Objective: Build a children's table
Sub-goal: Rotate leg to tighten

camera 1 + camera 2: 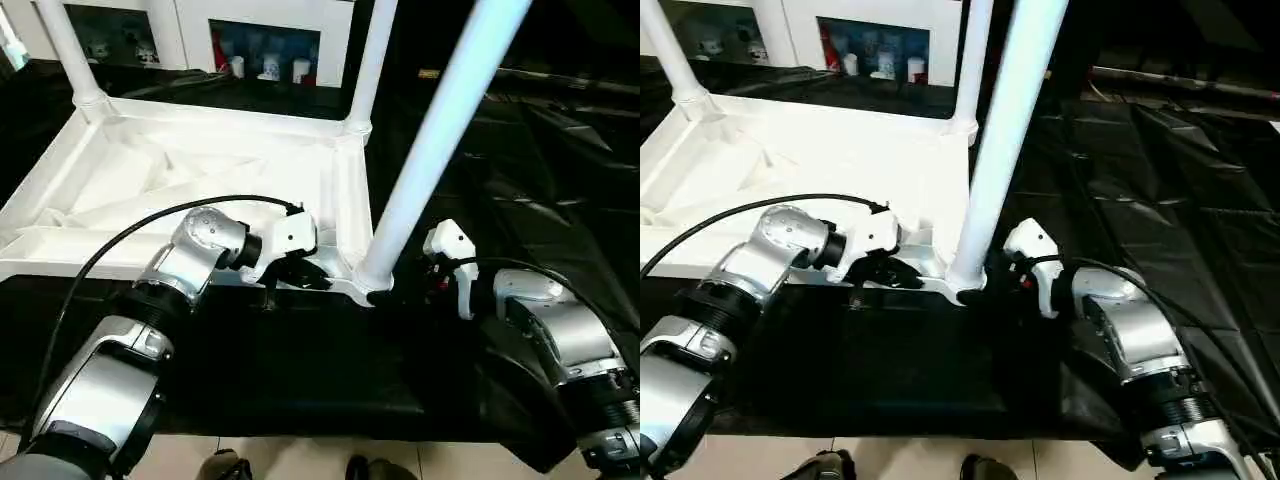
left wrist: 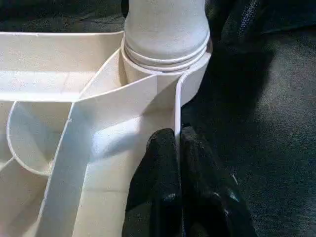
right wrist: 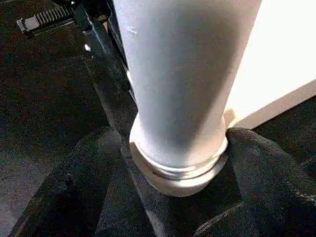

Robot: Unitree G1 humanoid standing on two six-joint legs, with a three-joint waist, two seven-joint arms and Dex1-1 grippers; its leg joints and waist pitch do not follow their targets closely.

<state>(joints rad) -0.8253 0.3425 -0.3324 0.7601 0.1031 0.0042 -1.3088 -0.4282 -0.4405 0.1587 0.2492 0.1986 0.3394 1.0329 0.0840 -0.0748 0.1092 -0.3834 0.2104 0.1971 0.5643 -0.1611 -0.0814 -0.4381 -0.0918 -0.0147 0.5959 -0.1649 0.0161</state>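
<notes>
The white tabletop (image 1: pixel 200 170) lies upside down on a black sheet, ribbed underside up. A long white leg (image 1: pixel 440 130) stands in its near right corner socket (image 2: pixel 195 74), leaning a little to the right. My left gripper (image 2: pixel 177 148) is shut on the thin near rim wall just beside that socket, one black finger (image 2: pixel 158 168) on each face of the wall. My right gripper (image 1: pixel 395 285) reaches in from the right. Its fingers (image 3: pixel 266 163) stand open on both sides of the leg's flared end (image 3: pixel 177 163).
Two more white legs (image 1: pixel 70 50) (image 1: pixel 372 60) stand in the far corner sockets. A white glass-door cabinet (image 1: pixel 265 40) with small items is behind the tabletop. The black sheet (image 1: pixel 540 150) spreads wrinkled to the right. Pale floor and dark shoe tips (image 1: pixel 225 465) show at the near edge.
</notes>
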